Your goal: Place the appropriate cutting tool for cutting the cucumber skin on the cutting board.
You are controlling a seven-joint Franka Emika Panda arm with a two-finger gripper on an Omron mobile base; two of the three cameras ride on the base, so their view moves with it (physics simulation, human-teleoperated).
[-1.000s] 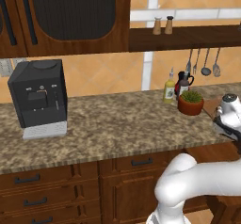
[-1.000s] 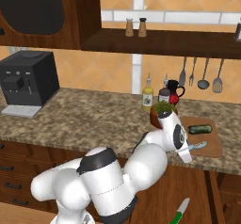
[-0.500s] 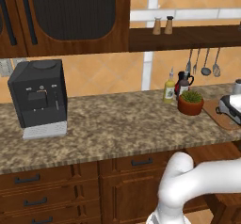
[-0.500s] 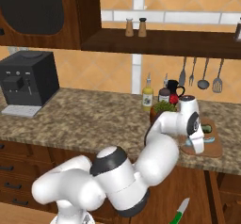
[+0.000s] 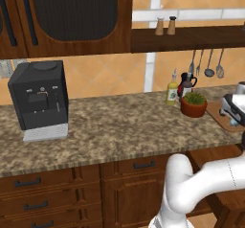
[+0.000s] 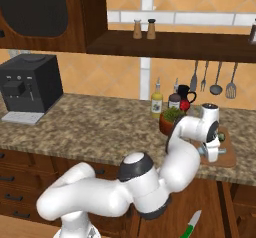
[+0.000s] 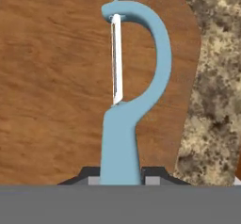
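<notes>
Right of frame, the gripper clenches the light blue peeler over the cutting board, contact unclear.

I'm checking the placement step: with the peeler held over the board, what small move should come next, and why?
Probably lower a little, then open. In the hand view the gripper clamps the peeler by its handle, with the board right behind it, so it looks ready to set down. Height above the board is unclear.

Speckled granite counter on dark wood drawers; orange tile wall behind — wooden shelf at 1 o'clock, dark cabinets at 11 o'clock.
</notes>
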